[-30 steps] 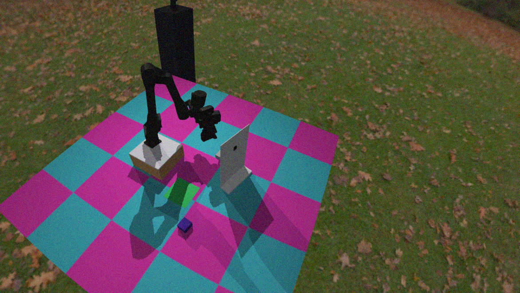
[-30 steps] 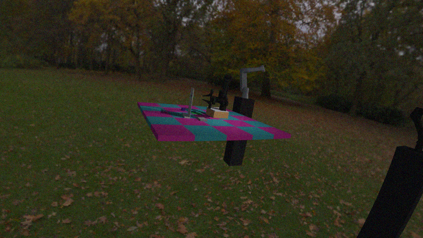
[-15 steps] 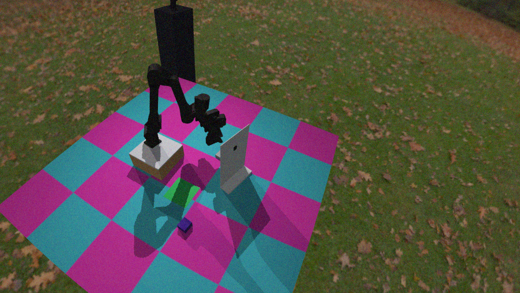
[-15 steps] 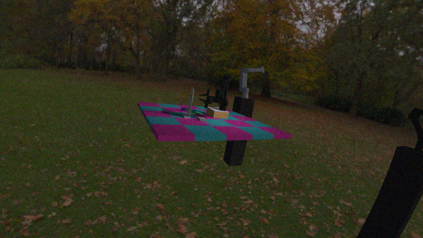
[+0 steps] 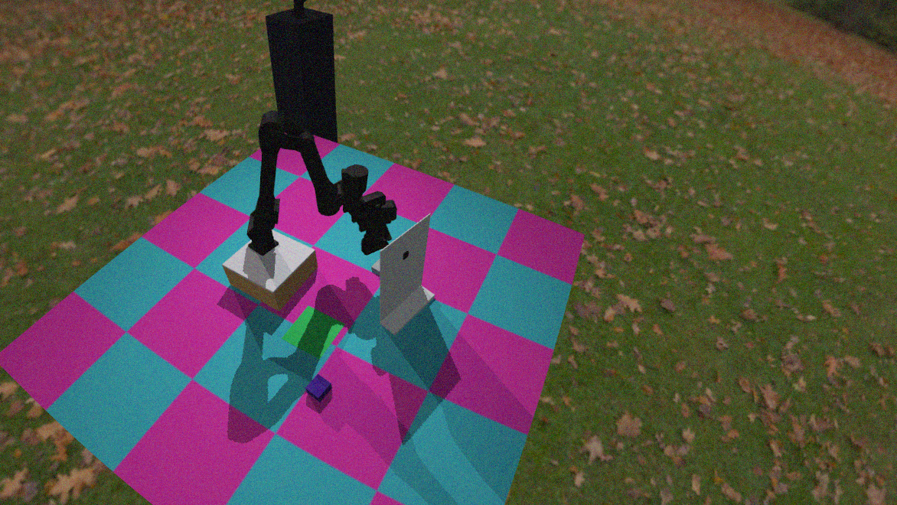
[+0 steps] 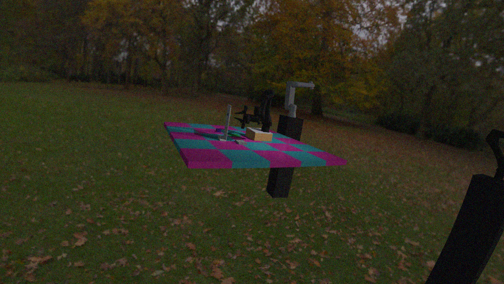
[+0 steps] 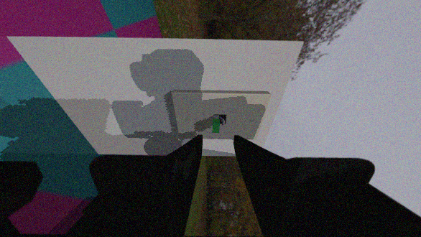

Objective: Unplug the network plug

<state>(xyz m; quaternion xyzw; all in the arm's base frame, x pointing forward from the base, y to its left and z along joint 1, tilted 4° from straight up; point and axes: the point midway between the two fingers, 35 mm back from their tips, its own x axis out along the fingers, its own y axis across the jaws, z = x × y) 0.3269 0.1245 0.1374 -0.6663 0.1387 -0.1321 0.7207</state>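
Observation:
The white upright panel [image 5: 404,281] [image 6: 228,118] [image 7: 90,72] stands on the checked table [image 5: 188,438]. In the wrist view a grey socket block [image 7: 237,108] juts from the panel, with the small plug [image 7: 215,126], green with a dark end, in it. My gripper [image 5: 370,245] [image 7: 218,138] is partly open and empty. It hangs just in front of the socket block, its fingertips close to the plug but apart from it. The green marked square [image 5: 312,330] lies on the table between the arm's base and the panel. The plug is hidden in the top and exterior views.
A small purple cube [image 5: 318,387] lies on the table beyond the green square. The arm stands on a white and tan box [image 5: 295,263] [image 6: 259,134]. A black pillar [image 5: 301,69] stands behind the table.

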